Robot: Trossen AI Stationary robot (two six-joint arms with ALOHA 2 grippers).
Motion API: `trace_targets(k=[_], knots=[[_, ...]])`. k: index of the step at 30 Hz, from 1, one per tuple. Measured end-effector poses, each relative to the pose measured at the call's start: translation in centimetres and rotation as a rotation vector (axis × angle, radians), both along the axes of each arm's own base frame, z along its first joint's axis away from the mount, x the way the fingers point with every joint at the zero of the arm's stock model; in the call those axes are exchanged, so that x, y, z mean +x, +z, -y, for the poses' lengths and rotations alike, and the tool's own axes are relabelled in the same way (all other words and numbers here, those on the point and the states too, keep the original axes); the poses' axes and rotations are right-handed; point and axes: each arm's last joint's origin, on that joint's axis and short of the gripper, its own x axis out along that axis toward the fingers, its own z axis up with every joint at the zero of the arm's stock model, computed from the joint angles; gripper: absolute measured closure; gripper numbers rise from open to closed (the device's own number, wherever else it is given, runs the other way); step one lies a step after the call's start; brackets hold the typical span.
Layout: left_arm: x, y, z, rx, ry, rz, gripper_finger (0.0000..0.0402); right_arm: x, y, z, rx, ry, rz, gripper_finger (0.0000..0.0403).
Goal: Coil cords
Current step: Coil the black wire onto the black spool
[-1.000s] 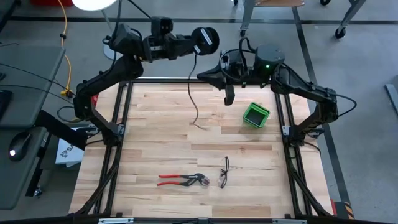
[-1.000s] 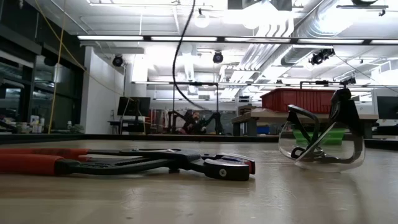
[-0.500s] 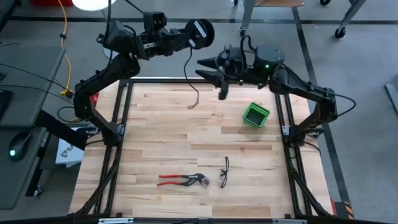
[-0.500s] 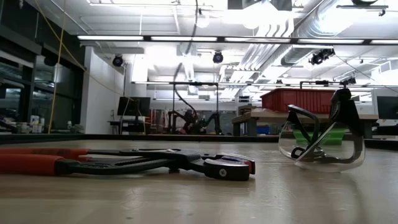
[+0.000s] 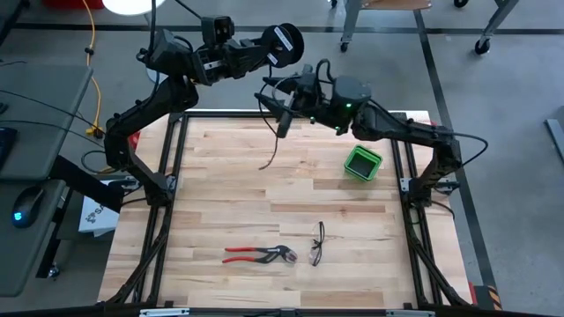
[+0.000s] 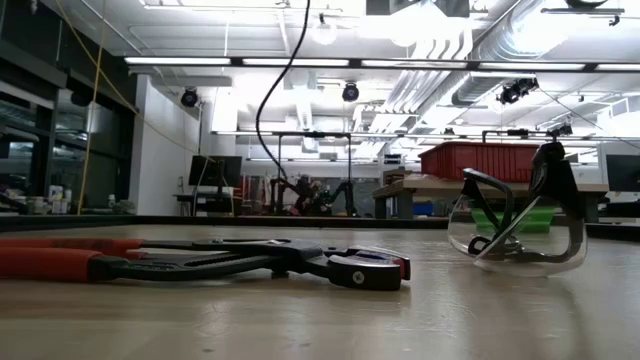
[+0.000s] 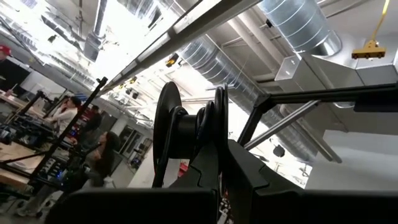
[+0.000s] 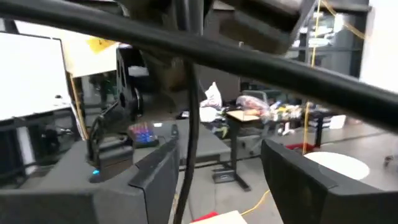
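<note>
The cord [image 5: 275, 132] is thin and black, and most of it sits wound on a round black reel [image 5: 285, 41] with a pale centre mark, held up in the air past the far edge of the counter [image 5: 220, 194]. The left tool [image 5: 262, 53] is clamped shut on that reel; in the left wrist view the reel [image 7: 186, 134] stands on edge just ahead of the dark fingers [image 7: 205, 180]. From the reel a loose length of cord hangs down in a curve, and its free end dangles over the far part of the counter. In the low view the same cord [image 6: 272, 85] shows as a dark hanging loop. The right tool [image 5: 284, 110] hangs just beside the reel, its two fingers [image 8: 155, 174] spread wide with the cord [image 8: 189, 118] running between them, not pinched. Well apart, near the right edge, sits a small green bin [image 5: 362, 162]. Toward the near edge lie red-handled pliers [image 5: 257, 255] and, just beside them, clear safety glasses [image 5: 318, 244].
</note>
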Motion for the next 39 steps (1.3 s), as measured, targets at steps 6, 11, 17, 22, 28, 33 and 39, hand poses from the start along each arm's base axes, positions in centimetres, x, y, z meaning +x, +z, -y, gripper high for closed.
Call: trace_targets(k=[6,11,17,22,28,33,39], knots=[[0.0,0.0,0.0,-0.001,0.001,0.0,0.04,0.2,0.0,-0.1,0.044,0.069,0.024,0.0186],[0.0,0.0,0.0,0.0,0.012,0.004,0.04,0.2,-0.3,0.0,0.068,0.064,0.007,0.0232],[0.0,0.1,-0.1,0.015,0.039,0.022,0.04,0.6,-1.1,0.0,0.141,0.065,-0.041,0.0381],[-0.2,0.2,-0.1,0.027,0.051,0.041,0.04,0.5,-1.3,-0.2,0.152,0.074,-0.071,0.0397],[-1.7,0.7,-0.9,0.036,0.093,0.025,0.04,-1.0,-0.5,-0.7,0.144,0.092,-0.115,0.04],[-4.8,1.0,-1.6,0.039,0.213,-0.109,0.04,-3.5,0.4,-1.1,0.152,0.118,-0.184,0.0401],[-7.5,1.0,-1.2,0.056,0.35,-0.221,0.04,-5.5,1.6,-1.5,0.166,0.18,-0.179,0.0402]])
